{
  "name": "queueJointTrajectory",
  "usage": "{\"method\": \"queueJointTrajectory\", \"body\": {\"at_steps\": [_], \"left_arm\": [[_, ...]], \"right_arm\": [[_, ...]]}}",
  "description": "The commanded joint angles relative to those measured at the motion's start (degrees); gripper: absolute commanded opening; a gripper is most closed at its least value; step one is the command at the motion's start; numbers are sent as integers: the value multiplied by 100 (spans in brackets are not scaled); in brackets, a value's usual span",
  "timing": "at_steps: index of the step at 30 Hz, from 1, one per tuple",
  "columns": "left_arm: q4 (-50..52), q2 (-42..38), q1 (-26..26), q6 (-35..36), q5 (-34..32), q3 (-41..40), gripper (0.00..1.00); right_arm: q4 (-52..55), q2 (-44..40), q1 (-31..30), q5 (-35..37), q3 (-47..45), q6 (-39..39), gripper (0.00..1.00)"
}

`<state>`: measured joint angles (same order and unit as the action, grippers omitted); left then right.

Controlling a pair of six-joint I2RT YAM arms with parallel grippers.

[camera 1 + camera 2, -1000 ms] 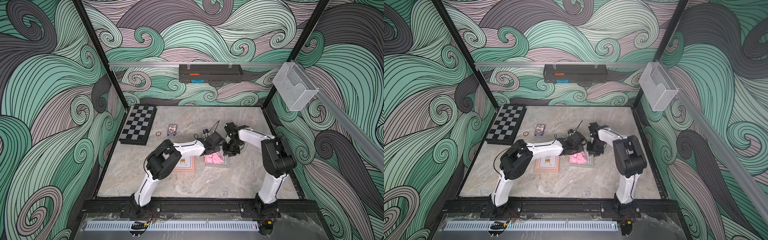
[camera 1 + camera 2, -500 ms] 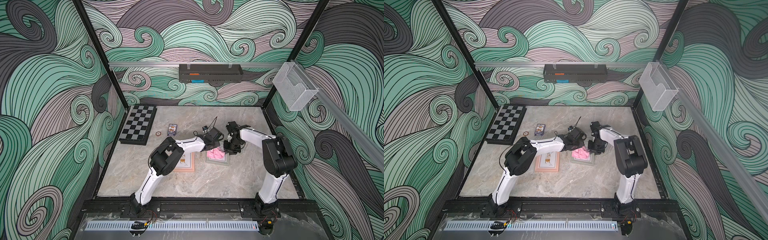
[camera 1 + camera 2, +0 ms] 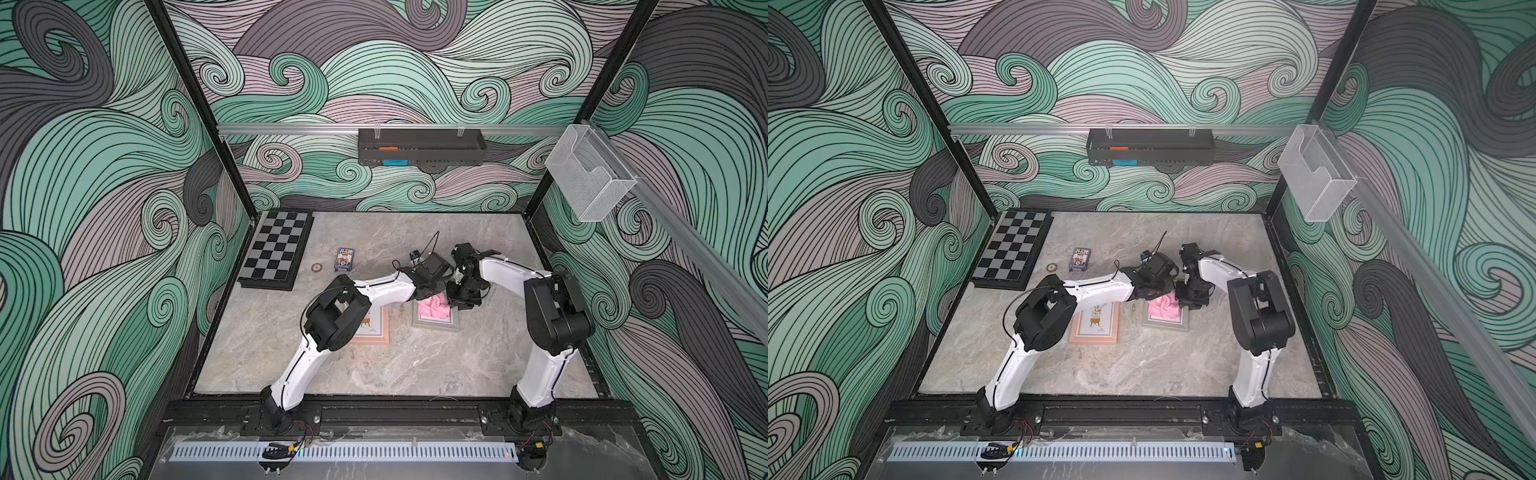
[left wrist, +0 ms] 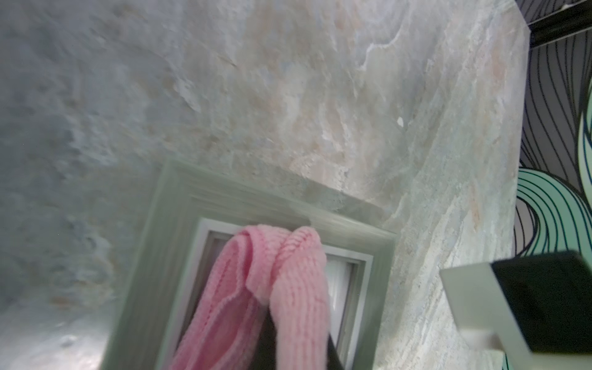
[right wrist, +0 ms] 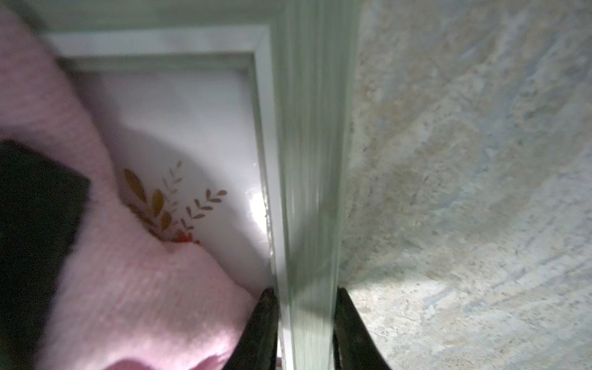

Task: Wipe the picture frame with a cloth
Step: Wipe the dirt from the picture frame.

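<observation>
Right wrist view: the picture frame (image 5: pixel 310 128) is clamped, lower centre, by the right claw (image 5: pixel 306 299); the cloth (image 5: pixel 128 288) is pinched by the left claw (image 4: pixel 264 344).

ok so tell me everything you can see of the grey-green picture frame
The grey-green picture frame lies flat on the marble table, beside a pink frame. Its wide ribbed moulding looks like painted wood, with a pale inner border around a glossy white print of golden leaf sprigs. The pink cloth, gripped by the left end effector, is bunched on its glass. The right end effector pinches one side rail.
</observation>
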<state>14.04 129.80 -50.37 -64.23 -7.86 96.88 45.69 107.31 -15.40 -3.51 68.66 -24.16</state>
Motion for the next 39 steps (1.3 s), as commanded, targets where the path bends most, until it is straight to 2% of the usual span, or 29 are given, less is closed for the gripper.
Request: {"method": "queueJointTrajectory", "body": {"at_steps": [1,7,10,15,22,24,27,31,35,39], "left_arm": [[202,-308,-57,-299,369,-418,0],[-66,-1076,-72,-671,1480,-1734,0],[-313,-1262,-86,-828,1940,-2026,0],[-630,-1222,-251,-838,2181,-1753,0],[-874,-436,-489,-803,2337,-977,0],[-697,-240,-499,-781,2286,-843,0],[-584,-283,-476,-672,1942,-1106,0],[-127,-758,-411,-341,1293,-1537,0],[814,-1188,-386,77,461,-1737,0],[1198,-1481,-297,118,-61,-2091,0]], "right_arm": [[-104,334,11,211,-125,68,27],[-104,346,24,179,-103,104,27],[-105,369,28,208,-81,105,27],[-105,370,30,204,-71,140,27],[-104,370,31,199,-64,182,27],[-105,370,32,192,-64,197,27],[-104,361,45,162,-81,201,27],[-105,355,46,166,-90,201,27],[-109,341,46,95,-99,198,27],[-114,335,45,-9,-103,201,26]]}}
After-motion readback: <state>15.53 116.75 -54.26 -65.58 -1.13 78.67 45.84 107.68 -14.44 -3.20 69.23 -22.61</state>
